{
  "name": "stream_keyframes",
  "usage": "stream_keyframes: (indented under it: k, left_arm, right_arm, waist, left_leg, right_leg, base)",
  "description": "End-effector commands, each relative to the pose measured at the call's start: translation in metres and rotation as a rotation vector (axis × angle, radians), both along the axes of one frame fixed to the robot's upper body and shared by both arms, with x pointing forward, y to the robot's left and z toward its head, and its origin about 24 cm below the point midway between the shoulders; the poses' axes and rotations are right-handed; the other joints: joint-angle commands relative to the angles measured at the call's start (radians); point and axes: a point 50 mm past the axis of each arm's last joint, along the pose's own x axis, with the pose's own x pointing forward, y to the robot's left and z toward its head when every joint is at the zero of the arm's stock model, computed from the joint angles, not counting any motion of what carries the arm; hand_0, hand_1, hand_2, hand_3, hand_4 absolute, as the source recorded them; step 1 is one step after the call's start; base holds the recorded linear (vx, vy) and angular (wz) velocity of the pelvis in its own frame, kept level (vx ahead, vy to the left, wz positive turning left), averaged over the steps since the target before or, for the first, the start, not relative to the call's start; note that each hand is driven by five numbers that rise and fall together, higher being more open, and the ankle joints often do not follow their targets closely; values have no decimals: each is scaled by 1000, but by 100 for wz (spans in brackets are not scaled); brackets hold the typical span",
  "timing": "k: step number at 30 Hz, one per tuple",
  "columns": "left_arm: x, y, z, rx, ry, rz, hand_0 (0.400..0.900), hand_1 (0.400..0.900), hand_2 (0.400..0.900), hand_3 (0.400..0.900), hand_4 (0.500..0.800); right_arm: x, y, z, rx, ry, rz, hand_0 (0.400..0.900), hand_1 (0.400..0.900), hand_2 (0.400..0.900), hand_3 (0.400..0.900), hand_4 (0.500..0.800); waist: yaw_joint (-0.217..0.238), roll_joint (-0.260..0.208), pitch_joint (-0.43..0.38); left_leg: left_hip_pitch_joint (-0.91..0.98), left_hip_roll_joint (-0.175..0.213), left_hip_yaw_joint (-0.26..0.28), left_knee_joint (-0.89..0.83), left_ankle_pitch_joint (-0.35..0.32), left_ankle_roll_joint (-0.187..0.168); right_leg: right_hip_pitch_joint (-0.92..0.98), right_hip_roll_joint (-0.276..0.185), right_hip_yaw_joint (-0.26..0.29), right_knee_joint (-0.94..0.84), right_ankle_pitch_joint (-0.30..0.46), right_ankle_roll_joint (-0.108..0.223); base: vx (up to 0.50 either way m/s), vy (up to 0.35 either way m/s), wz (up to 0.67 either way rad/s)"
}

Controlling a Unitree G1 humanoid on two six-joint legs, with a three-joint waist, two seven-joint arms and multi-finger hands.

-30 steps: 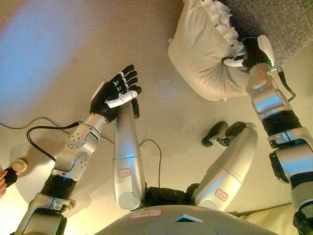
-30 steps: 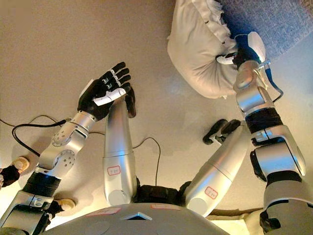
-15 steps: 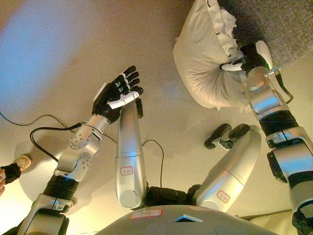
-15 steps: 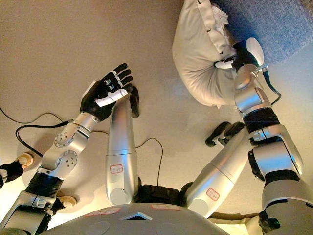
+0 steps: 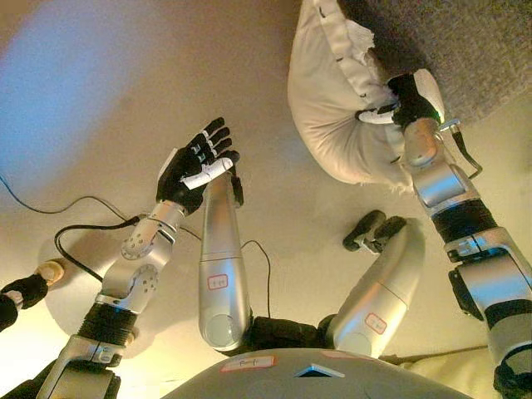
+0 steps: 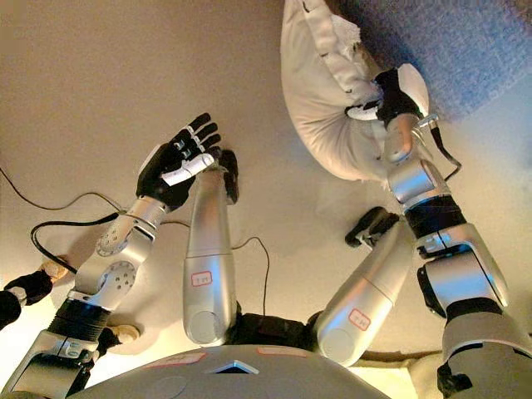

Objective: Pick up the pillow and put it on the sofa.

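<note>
A cream pillow (image 5: 341,100) with a ruffled edge hangs at the upper right, bunched where my right hand (image 5: 405,100) is shut on it. Its top leans against the grey sofa (image 5: 465,41), which fills the upper right corner. In the right eye view the pillow (image 6: 320,91) and the right hand (image 6: 389,97) show the same hold. My left hand (image 5: 196,160) is raised at centre left, open, palm up, fingers spread and holding nothing; it appears in the right eye view as the left hand (image 6: 177,160).
Beige floor (image 5: 125,83) fills the left and middle. A person's foot in a dark sock and sandal (image 5: 29,287) stands at the lower left edge.
My right hand has carried the pillow up and slightly left, closer against the sofa. The left hand has risen a little, still open. The view has shifted somewhat.
</note>
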Motion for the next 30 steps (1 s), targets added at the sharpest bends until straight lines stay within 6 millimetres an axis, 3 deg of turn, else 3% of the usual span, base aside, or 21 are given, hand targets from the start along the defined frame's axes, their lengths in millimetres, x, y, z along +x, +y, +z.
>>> stream_keyframes:
  k: [1, 9, 15, 20, 24, 30]
  left_arm:
    - [4, -1, 37, -51, -178, 22, 900, 900, 900, 900, 800]
    - [1, 1, 28, 4, -108, 36, 900, 900, 900, 900, 800]
    - [-7, 4, 7, 38, 5, 96, 900, 900, 900, 900, 800]
    - [-20, 9, -14, 34, 101, 135, 900, 900, 900, 900, 800]
    - [-29, 13, -24, 17, 158, 142, 900, 900, 900, 900, 800]
    - [-35, 19, -32, 10, 208, 128, 900, 900, 900, 900, 800]
  right_arm:
    - [-12, 6, 102, -97, -485, 94, 400, 400, 400, 400, 500]
    - [-53, -8, 102, -85, -633, 132, 400, 400, 400, 400, 500]
    - [-89, -8, 81, -15, -660, 208, 400, 400, 400, 400, 500]
    - [-114, -13, 68, -1, -620, 260, 400, 400, 400, 400, 500]
    - [-123, -19, 66, -12, -580, 279, 400, 400, 400, 400, 500]
    - [-121, -34, 74, -5, -500, 280, 400, 400, 400, 400, 500]
  waist:
    - [-6, 7, -2]
    - [-13, -76, -44]
    - [-42, -130, -143]
    - [-71, -144, -239]
    - [-79, -144, -311]
    - [-65, -149, -383]
  left_leg:
    - [239, 63, 36, -185, 4, 62]
    - [510, 44, 54, -427, 69, 73]
    - [735, 66, 116, -595, 102, 69]
    - [922, 51, 178, -756, 135, 74]
    - [1008, 37, 213, -849, 161, 76]
    - [1090, 34, 259, -957, 191, 60]
  right_leg:
    - [79, 42, 18, -281, 260, -25]
    - [396, 51, -99, -574, 342, 9]
    - [638, 117, -167, -775, 395, 18]
    - [812, 177, -173, -917, 428, 30]
    - [890, 202, -179, -986, 449, 36]
    - [974, 196, -230, -1106, 497, 49]
  base:
    - [-13, -56, 1]
    - [50, -63, -6]
    - [104, -48, -19]
    - [145, 29, -12]
    - [132, 64, 1]
    - [84, 27, 9]
